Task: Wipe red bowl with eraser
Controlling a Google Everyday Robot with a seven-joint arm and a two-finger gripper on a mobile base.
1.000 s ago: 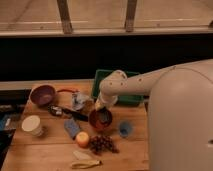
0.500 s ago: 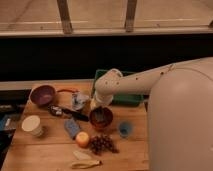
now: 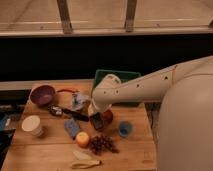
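- Camera view: the white arm reaches down across the wooden worktop [image 3: 45, 150], and the gripper [image 3: 96, 119] sits low at the left edge of the round orange-red bowl [image 3: 106, 116], most of which the arm hides.
- A small flat black rectangular eraser [image 3: 97, 121] shows right at the gripper, touching or just over the bowl's rim. It looks held, but whether the fingers are clamped on it or apart I cannot tell.
- Judged step: the wiping itself, or its very start. The next move calls for keeping the eraser pressed on the bowl's inside and sweeping it round without shoving the bowl away.
- Close by: a long black-handled tool [image 3: 70, 113] just left, a blue-grey rectangular pad [image 3: 72, 128] in front-left, an orange round fruit [image 3: 82, 139], dark grapes [image 3: 102, 144] and a small blue cup [image 3: 125, 129] near the bowl; any sweep could nudge them.
- Farther off: a purple-maroon bowl [image 3: 43, 94], a cream tub [image 3: 31, 125], a green bin [image 3: 117, 77] behind.
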